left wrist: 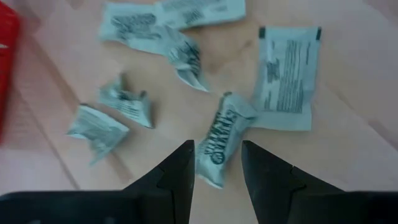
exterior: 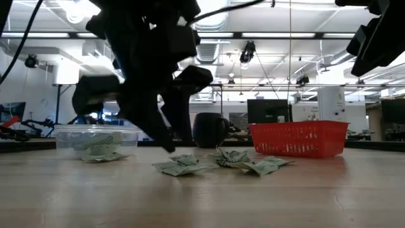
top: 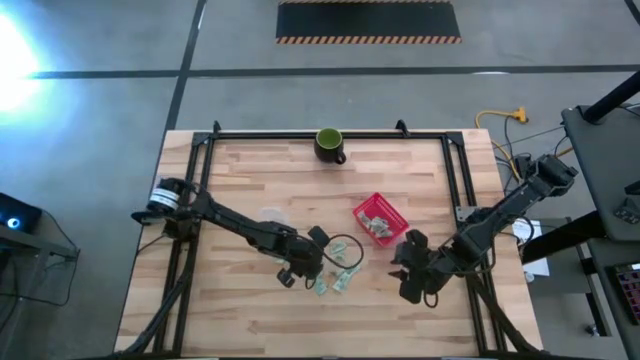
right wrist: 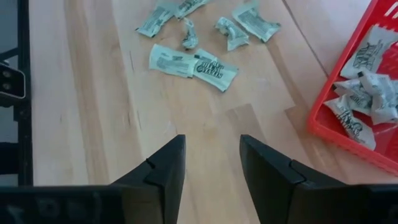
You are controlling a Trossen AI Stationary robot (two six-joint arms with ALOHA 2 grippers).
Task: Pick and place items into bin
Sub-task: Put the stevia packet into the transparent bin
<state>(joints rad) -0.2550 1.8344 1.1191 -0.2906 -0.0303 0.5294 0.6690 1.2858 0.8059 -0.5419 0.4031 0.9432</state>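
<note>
1. High view: left claw [top: 318,262] sits low over the table [top: 240,180] centre-front, w/ the loose packets [top: 335,283] just beside its tip, toward the front edge. The red bin [top: 396,212] is near, off to the claw's right and a bit farther back, w/ more packets inside. Right claw [top: 408,268] hangs near the bin's front corner, apart from the pile. A mug [top: 329,144] stands at the far edge, well apart from both claws. A clear tub [top: 271,214] lies beside the left arm.

2. Low view: the left arm fills the upper left, dark, tip down near the table just behind the packets [exterior: 218,161]. The bin [exterior: 297,138] stands to the right of the pile, the mug [exterior: 210,129] behind it, the tub [exterior: 96,138] off left w/ a few packets in front of it.

3. Left wrist: fingers [left wrist: 177,171] apart, one packet [left wrist: 222,138] between the tips w/ its end in the gap; can't tell if they touch it. A flat packet lies just beside it, others scattered beyond.

4. Right wrist: fingers [right wrist: 165,169] apart, nothing between, bare wood under them. The packets [right wrist: 193,64] lie ahead, apart from the tips; the bin [right wrist: 323,127] is off to one side holding several packets.
</note>
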